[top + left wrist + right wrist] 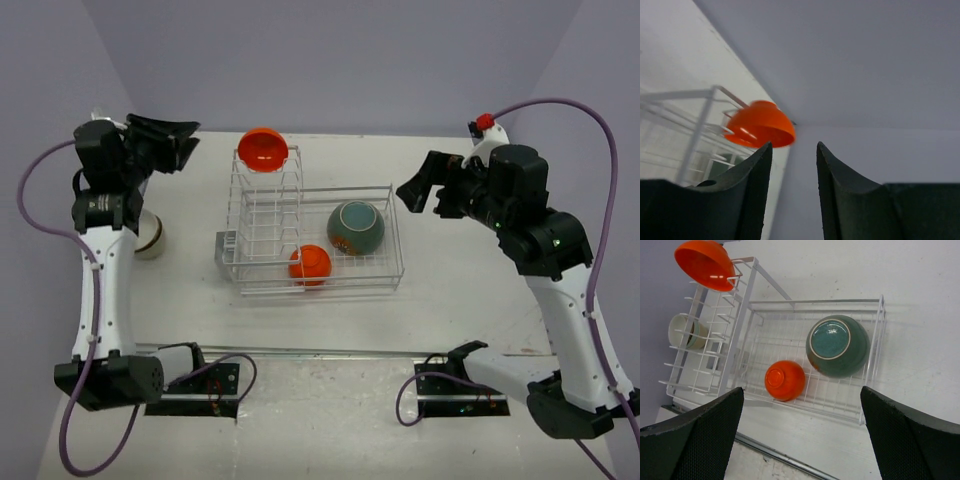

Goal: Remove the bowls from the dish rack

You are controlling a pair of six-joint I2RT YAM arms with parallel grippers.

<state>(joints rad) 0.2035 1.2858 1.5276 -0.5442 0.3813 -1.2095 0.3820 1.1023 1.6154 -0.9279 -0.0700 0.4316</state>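
The wire dish rack (392, 232) stands mid-table. An orange bowl (263, 149) perches on top of its tall slot section, also in the left wrist view (760, 124) and the right wrist view (704, 264). A small orange bowl (310, 264) and a large teal bowl (356, 227) lie upside down in the basket, also in the right wrist view (785, 380) (838, 345). Stacked cream bowls (150, 234) sit on the table left of the rack. My left gripper (180, 147) is open and empty, left of the top bowl. My right gripper (412, 194) is open and empty, right of the rack.
A metal rail (330, 351) runs along the table's near edge in front of the arm bases. The back wall stands close behind the rack. The left arm's column rises beside the stacked cream bowls.
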